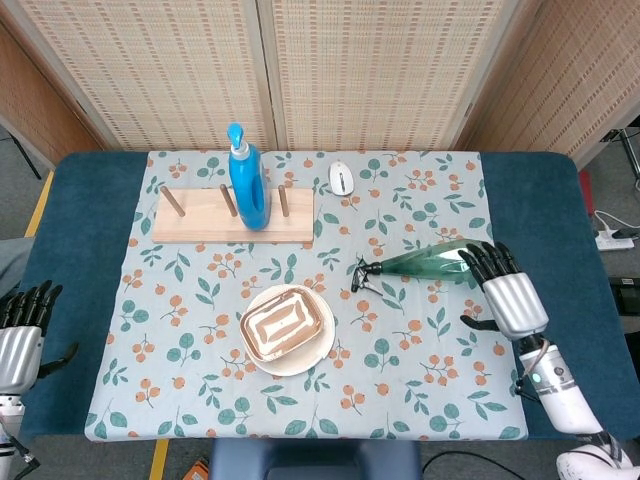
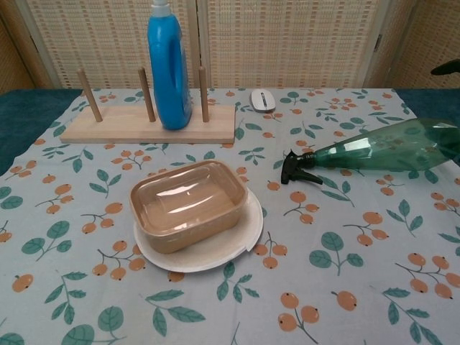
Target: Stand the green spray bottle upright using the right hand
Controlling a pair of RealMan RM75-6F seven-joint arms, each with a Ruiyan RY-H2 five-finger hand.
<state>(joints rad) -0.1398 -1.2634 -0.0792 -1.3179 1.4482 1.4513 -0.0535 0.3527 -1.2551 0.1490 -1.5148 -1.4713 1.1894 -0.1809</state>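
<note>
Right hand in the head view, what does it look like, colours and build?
The right hand has a ribbed silver-grey metal back and slim black fingers. Behind it comes a white, rounded forearm with a small green light near the wrist. The left hand looks the same: silver back, black fingers.

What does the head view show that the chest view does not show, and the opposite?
Only the head view shows the left hand and the whole right hand at the green spray bottle's base. The chest view shows more plainly the clear lid of the brown container. Both show the bottle lying down, the blue bottle and the wooden rack.
</note>
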